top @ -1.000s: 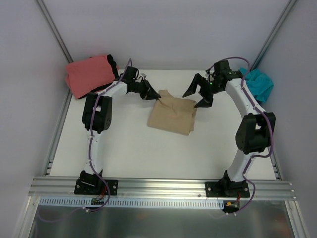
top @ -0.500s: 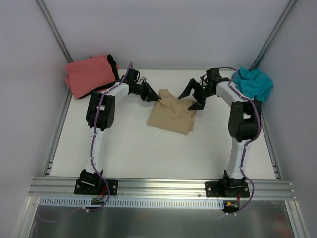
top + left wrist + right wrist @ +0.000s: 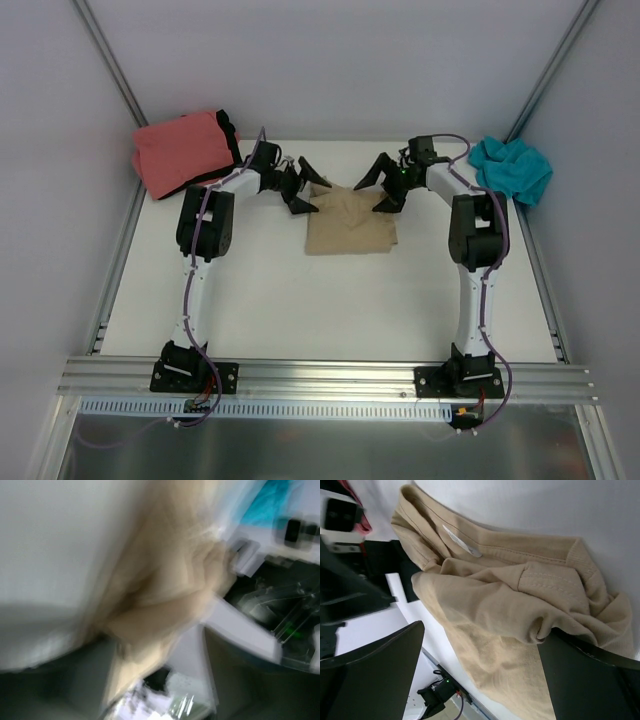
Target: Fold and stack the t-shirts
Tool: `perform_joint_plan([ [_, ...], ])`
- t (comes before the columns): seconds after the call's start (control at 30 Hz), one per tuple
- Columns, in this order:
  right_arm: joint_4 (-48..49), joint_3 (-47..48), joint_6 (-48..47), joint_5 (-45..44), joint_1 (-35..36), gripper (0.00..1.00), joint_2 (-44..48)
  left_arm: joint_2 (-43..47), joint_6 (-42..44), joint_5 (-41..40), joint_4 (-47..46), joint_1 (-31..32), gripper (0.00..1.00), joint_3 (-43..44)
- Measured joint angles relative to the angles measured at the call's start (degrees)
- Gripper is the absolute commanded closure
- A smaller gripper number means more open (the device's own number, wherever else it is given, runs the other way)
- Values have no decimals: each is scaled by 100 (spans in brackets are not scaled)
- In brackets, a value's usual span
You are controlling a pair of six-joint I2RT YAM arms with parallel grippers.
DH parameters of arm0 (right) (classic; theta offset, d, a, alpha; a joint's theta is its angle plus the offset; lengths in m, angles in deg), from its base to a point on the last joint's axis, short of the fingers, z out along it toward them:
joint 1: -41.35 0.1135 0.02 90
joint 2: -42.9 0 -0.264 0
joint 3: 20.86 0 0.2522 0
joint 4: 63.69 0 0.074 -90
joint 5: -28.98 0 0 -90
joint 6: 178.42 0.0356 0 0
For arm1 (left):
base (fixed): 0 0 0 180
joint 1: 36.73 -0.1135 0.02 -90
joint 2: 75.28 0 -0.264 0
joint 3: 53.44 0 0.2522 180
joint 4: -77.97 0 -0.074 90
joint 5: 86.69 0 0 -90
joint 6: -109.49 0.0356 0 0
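The tan t-shirt lies as a rough folded rectangle at the table's far middle. My left gripper is at its back left corner with its fingers spread apart. The left wrist view is smeared by motion, and tan cloth fills its middle. My right gripper stands open at the shirt's back right corner. In the right wrist view its fingers straddle the rumpled tan cloth without pinching it. A coral-pink t-shirt lies over a black one at the back left. The teal t-shirt is bunched at the back right.
Grey walls and slanted metal posts close in the table's back and sides. An aluminium rail carrying both arm bases runs along the near edge. White tabletop stretches in front of the tan shirt.
Both grippers have moved down and closer together. The tan shirt now lies squarer and further back. The left gripper's fingers, shut before, have spread apart.
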Motion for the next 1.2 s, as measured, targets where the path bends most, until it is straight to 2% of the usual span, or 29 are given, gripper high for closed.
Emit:
perform_joint_plan([
  [0.13,-4,20,-188,-109,24,1,2,83,-55,-52,-299,-72,1,221],
  [0.3,-57,17,-487,-313,22,1,116,164,131,-424,-68,-192,1,87],
  [0.5,-214,-63,-809,-723,-120,0,557,752,446,-798,151,-356,1,-105],
  [0.7,-225,-490,-885,-758,-221,1,1307,1554,907,-874,201,-321,1,-234],
  [0.87,-278,-870,-892,-708,-203,0,1906,2020,1982,-1189,837,57,1,-42],
  [1.03,-518,-942,-1082,-743,-197,1,2356,2118,3069,-1888,1449,815,1,22],
  [1.2,-916,-992,-1414,-879,-197,1,2817,2094,3587,-2402,1696,1447,1,-37],
])
